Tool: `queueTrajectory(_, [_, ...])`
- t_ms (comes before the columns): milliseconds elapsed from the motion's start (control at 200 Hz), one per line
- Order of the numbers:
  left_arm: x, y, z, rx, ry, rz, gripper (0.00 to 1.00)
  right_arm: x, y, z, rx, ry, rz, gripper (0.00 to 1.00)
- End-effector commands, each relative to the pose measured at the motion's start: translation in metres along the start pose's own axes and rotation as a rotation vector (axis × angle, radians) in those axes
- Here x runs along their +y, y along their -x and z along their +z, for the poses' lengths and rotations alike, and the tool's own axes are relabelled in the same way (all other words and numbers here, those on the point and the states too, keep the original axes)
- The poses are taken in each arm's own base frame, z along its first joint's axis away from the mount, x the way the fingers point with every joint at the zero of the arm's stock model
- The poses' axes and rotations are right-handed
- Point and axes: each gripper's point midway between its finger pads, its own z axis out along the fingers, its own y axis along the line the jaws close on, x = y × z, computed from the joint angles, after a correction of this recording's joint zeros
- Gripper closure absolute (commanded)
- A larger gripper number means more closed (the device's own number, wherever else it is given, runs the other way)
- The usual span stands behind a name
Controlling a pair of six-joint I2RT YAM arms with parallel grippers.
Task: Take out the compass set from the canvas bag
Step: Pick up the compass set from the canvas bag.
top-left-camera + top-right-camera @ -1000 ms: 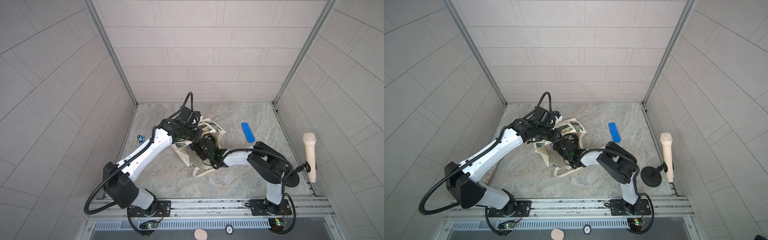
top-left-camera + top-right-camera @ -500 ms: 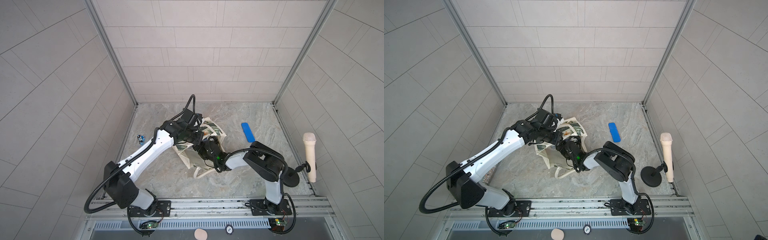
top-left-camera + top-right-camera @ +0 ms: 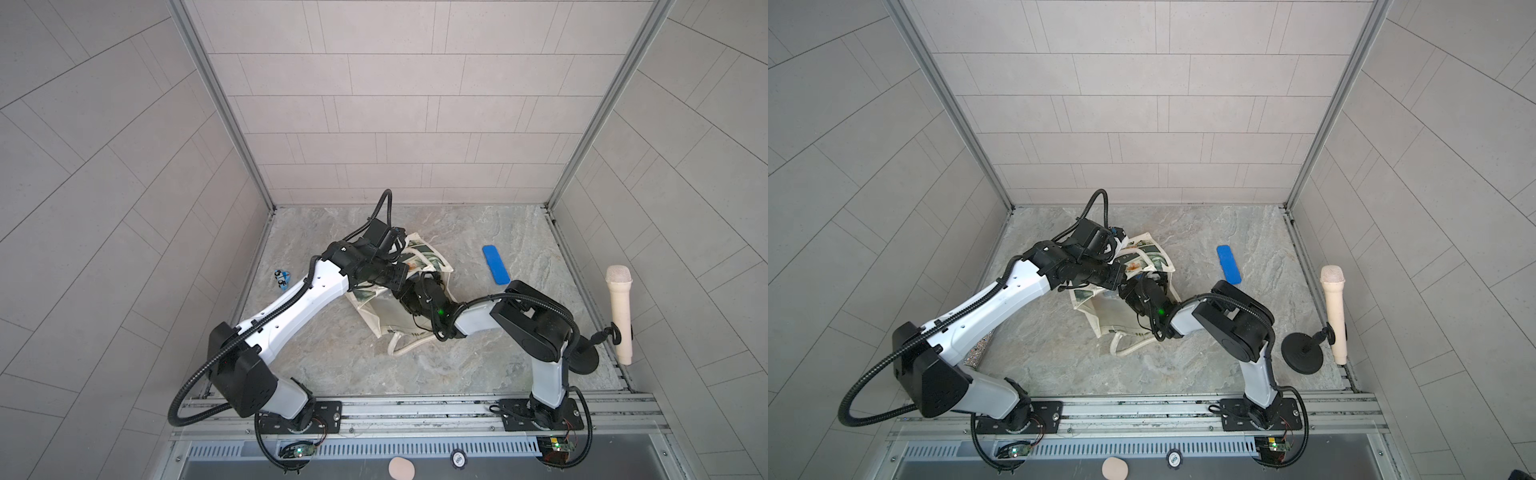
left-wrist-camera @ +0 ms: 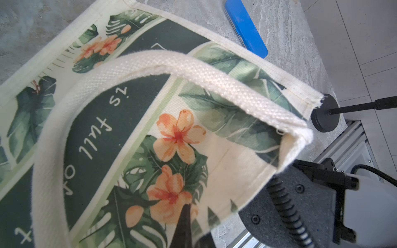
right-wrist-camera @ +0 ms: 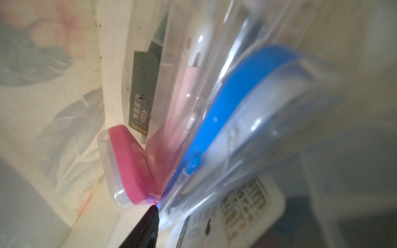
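The left gripper (image 3: 400, 277) clamps the canvas bag (image 3: 424, 258) by its rim to hold it open, so the right gripper (image 3: 409, 300), whose jaws I cannot tell, can reach the compass set (image 5: 232, 111) inside

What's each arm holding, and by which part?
The left gripper pinches the canvas bag by the cloth of its printed side. The right gripper is inside the bag among plastic cases; whether it grips one cannot be told.

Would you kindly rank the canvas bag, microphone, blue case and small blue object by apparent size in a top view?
1. canvas bag, though partly covered.
2. microphone, apparently raised nearer the camera, so flattered.
3. blue case.
4. small blue object.
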Motion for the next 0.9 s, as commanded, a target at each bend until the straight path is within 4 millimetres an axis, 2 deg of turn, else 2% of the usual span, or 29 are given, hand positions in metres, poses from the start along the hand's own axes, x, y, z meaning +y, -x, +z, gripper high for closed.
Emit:
queueTrajectory(0, [0.001,-0.006,0.003,0.032,0.01,-0.011,1.0,0.01,0.006,-0.008,-0.01,0.003,0.011,0.48])
queueTrajectory(110, [0.001,-0.005,0.004,0.031,0.014,-0.01,1.0,0.009,0.001,-0.014,0.01,-0.025,0.017,0.49])
queueTrajectory(130, [0.001,-0.005,0.004,0.031,0.014,-0.01,1.0,0.009,0.0,-0.015,0.013,-0.03,0.02,0.53])
queueTrajectory(270, [0.001,-0.005,0.004,0.028,0.014,-0.013,1.0,-0.003,-0.006,-0.018,0.026,-0.057,0.078,0.6])
queueTrajectory(435, [0.001,-0.005,0.001,0.022,0.016,-0.009,1.0,-0.013,-0.01,-0.019,0.03,-0.063,0.123,0.62])
queueTrajectory(495, [0.002,-0.005,0.0,0.024,0.019,-0.006,1.0,-0.016,-0.011,-0.02,0.033,-0.073,0.121,0.65])
queueTrajectory(711, [0.003,-0.005,0.0,0.025,0.028,-0.002,1.0,-0.004,-0.017,-0.022,0.05,-0.059,0.125,0.69])
queueTrajectory(836, [0.003,-0.003,0.0,0.022,0.029,-0.002,1.0,0.007,-0.02,-0.03,0.057,-0.054,0.124,0.7])
queueTrajectory(896, [0.003,-0.003,0.0,0.021,0.029,0.0,1.0,0.01,-0.021,-0.036,0.059,-0.059,0.122,0.74])
